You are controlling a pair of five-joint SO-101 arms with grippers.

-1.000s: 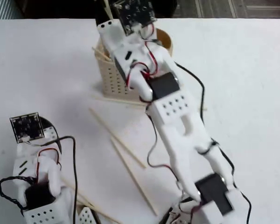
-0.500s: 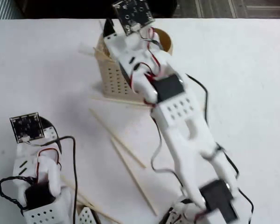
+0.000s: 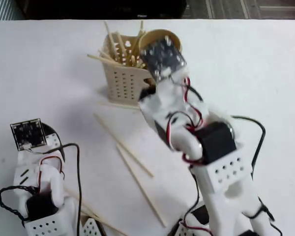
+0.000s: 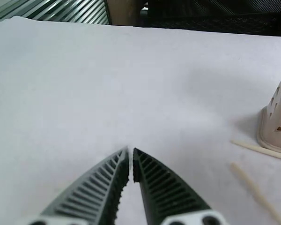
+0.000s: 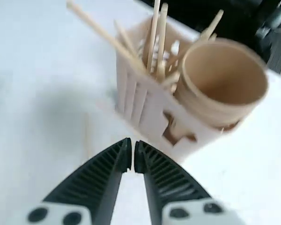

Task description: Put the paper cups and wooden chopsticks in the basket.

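A cream perforated basket stands at the back of the table, with several wooden chopsticks poking out of it and a brown paper cup standing in its right side. In the right wrist view the basket, the cup and the upright chopsticks lie just beyond my right gripper, which is shut and holds nothing. My left gripper is shut and bare over the white table. Loose chopsticks lie on the table between the arms.
Another chopstick lies along the basket's near foot, also seen as a chopstick beside the basket corner. One more chopstick lies by the left arm's base. The white table is open at the left.
The right arm has pulled back from over the basket toward the near side. The chopsticks in the basket, hidden under the arm before, are now uncovered. The left arm is still.
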